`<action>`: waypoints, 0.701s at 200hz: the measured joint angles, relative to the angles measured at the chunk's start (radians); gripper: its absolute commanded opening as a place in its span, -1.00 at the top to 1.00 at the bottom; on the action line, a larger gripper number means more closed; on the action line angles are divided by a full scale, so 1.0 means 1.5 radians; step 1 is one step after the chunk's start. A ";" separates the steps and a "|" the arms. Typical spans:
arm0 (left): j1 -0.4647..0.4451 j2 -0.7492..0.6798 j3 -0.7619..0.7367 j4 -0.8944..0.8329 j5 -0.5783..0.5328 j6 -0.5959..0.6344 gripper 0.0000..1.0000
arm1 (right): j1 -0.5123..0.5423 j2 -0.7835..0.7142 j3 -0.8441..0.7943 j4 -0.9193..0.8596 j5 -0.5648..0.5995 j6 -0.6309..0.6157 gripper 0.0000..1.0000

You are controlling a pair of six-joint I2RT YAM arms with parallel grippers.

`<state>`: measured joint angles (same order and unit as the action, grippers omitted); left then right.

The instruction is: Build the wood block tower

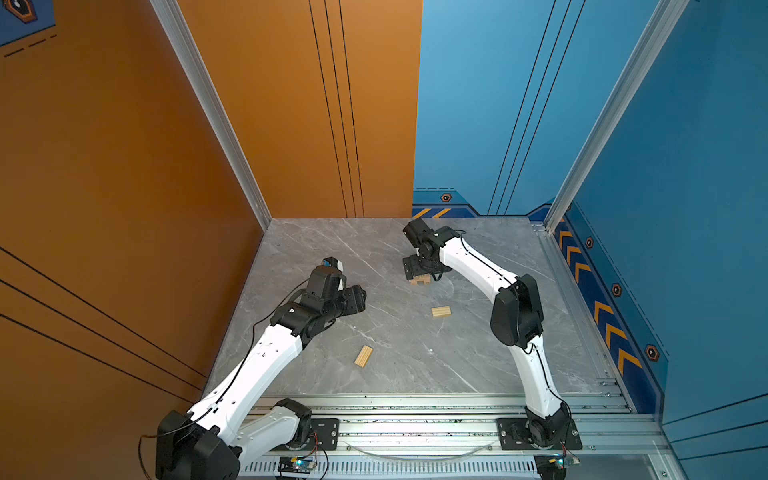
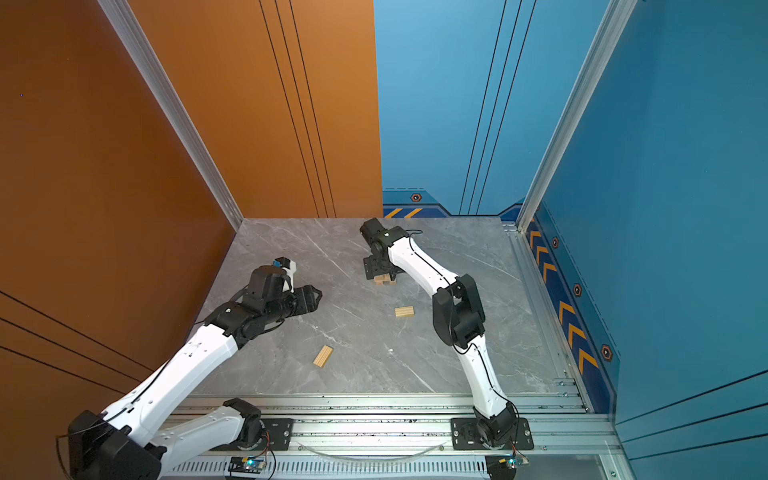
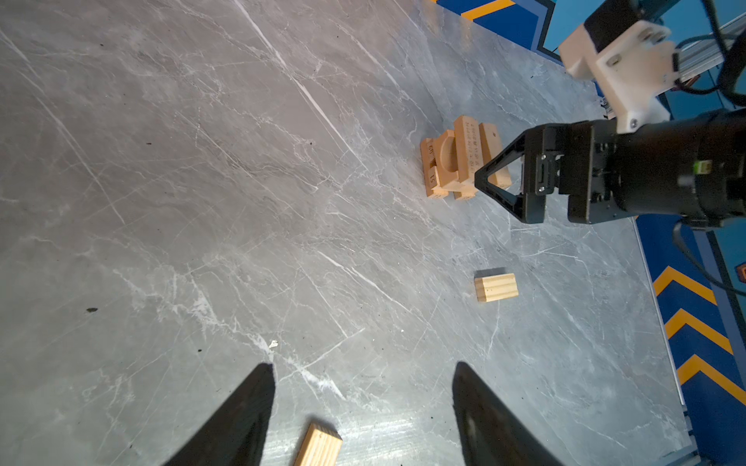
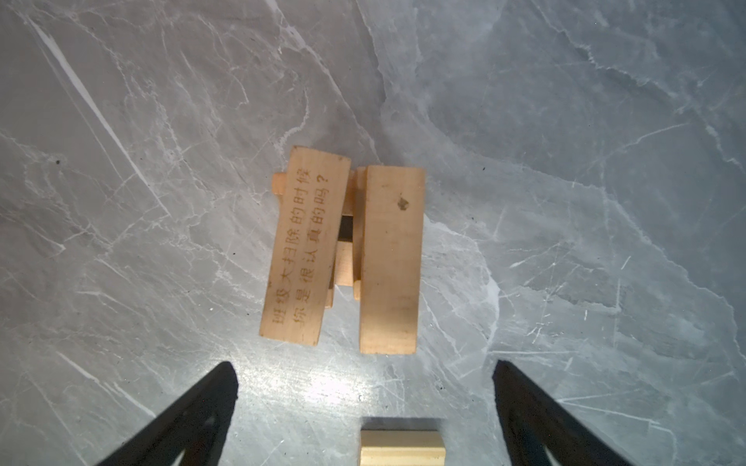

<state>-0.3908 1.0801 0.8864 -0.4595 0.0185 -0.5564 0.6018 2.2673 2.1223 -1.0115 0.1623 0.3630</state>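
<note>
Top views: we find the tower (image 1: 420,281) at the far middle of the table (image 1: 316,249), the right gripper (image 1: 414,269) over it, the left gripper (image 1: 356,296) well apart leftward.
Left wrist: our left gripper (image 3: 362,365) holds its fingers (image 3: 250,411) apart, empty; the near grooved slab (image 3: 319,448) lies loose.
Right wrist: our right gripper (image 4: 363,363) is spread wide, empty, above the tower (image 4: 389,260); the far grooved slab (image 4: 401,448) lies nearby.
</note>
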 measured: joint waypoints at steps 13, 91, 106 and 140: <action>0.001 0.000 0.000 0.000 0.002 0.000 -0.42 | 0.000 0.004 0.001 -0.001 0.000 0.000 -1.00; 0.007 0.000 -0.001 0.000 0.010 0.000 -0.42 | -0.002 0.012 0.020 -0.002 0.000 0.000 -1.00; 0.009 0.001 -0.001 0.000 0.011 0.000 -0.42 | -0.003 0.016 0.020 -0.002 0.000 0.000 -1.00; 0.012 0.001 -0.001 0.000 0.014 0.000 -0.42 | -0.004 0.027 0.023 -0.002 0.000 0.000 -1.00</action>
<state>-0.3729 1.0821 0.8852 -0.4595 0.0391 -0.5568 0.5953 2.3074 2.1563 -1.0138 0.1623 0.3630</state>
